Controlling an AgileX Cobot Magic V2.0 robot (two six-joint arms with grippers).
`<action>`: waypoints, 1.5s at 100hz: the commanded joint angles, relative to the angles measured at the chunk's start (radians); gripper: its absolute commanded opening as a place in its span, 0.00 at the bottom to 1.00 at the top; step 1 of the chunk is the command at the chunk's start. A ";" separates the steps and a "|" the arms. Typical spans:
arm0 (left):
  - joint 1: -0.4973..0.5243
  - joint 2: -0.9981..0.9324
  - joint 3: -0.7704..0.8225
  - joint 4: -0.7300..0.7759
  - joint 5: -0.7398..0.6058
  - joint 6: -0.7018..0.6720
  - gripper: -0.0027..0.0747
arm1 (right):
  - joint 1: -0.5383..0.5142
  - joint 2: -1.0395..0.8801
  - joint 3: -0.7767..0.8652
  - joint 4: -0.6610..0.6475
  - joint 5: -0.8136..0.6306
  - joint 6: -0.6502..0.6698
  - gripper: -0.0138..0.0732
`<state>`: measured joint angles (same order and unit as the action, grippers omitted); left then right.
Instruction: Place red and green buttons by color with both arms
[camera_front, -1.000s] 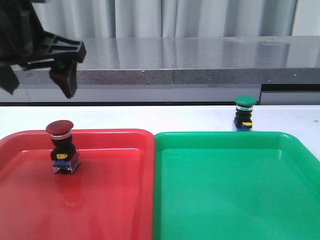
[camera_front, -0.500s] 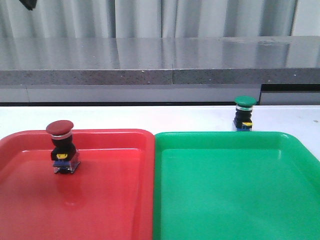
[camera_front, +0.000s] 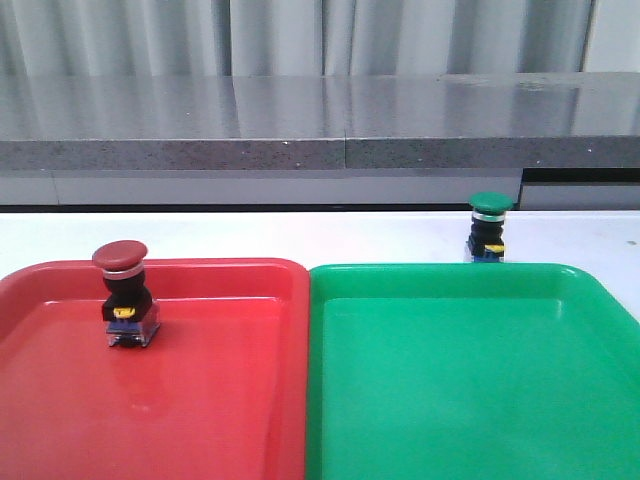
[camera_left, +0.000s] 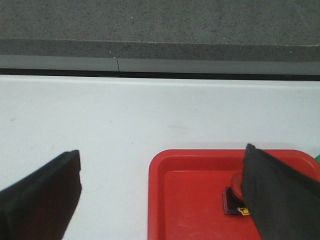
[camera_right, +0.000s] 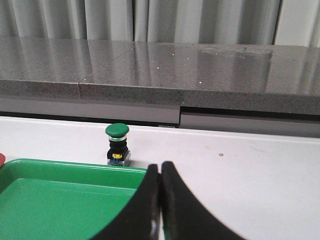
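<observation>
Left gripper (camera_left: 160, 200) gone from upper-left of front view since 1 s ago, wide open, empty. Red button (camera_front: 124, 296) upright in red tray (camera_front: 220, 400), center-left: done. Green button (camera_front: 489, 228) on table, upper right, behind green tray (camera_front: 470, 400): pending. Right gripper (camera_right: 160, 200) closed, empty.

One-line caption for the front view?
Red button upright in red tray; green button on the table behind the green tray.

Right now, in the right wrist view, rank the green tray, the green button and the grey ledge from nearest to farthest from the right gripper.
1. Green tray: beside the right gripper, its rim reaching the closed fingers.
2. Green button: upright on the white table just beyond the tray's far rim.
3. Grey ledge: along the table's far edge, behind everything.
</observation>
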<state>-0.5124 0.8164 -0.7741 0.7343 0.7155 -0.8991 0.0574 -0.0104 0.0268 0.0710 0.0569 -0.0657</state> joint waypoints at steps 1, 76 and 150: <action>-0.007 -0.087 0.026 0.031 -0.037 -0.011 0.83 | -0.006 -0.017 -0.014 -0.001 -0.071 -0.003 0.08; -0.007 -0.256 0.103 0.054 0.011 -0.011 0.01 | -0.006 -0.017 -0.014 -0.001 -0.071 -0.003 0.08; -0.007 -0.257 0.103 0.094 0.012 -0.009 0.01 | -0.006 -0.017 -0.014 -0.001 -0.071 -0.003 0.08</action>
<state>-0.5124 0.5586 -0.6452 0.7749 0.7717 -0.8991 0.0574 -0.0104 0.0268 0.0710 0.0569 -0.0657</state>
